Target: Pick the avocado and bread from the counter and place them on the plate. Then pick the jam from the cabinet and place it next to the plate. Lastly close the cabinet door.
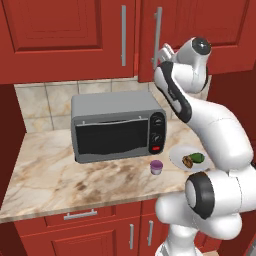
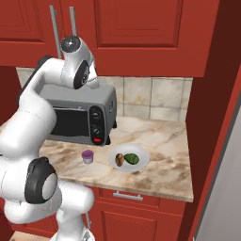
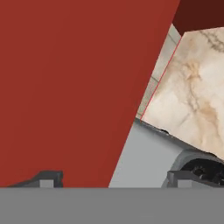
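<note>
Red wall cabinet fronts fill the top of the left base view, above a veined marble counter that carries a grey toaster oven. At about four o'clock from the oven sits the plate, with the bread and the avocado already on it, touching or nearly so. The jam stands on the counter just beside the plate, at the plate's eight o'clock. What looks left is the door. The arm's hand is raised at twelve o'clock from the plate, close against the right-hand door, near its long vertical bar handle; whether that door stands a little ajar I cannot tell.

From the right base view, the same plate lies at five o'clock from the oven, jam at its nine o'clock, and the wrist is lifted up by the two bar handles.

Looking along the hand, a flat red panel covers most of the picture, its edge running from one o'clock down to six o'clock, with the oven top and counter beyond. The gripper has its fingertips spread wide with nothing between them; the panel lies straight ahead of the left tip, so the push would go forward against it.
</note>
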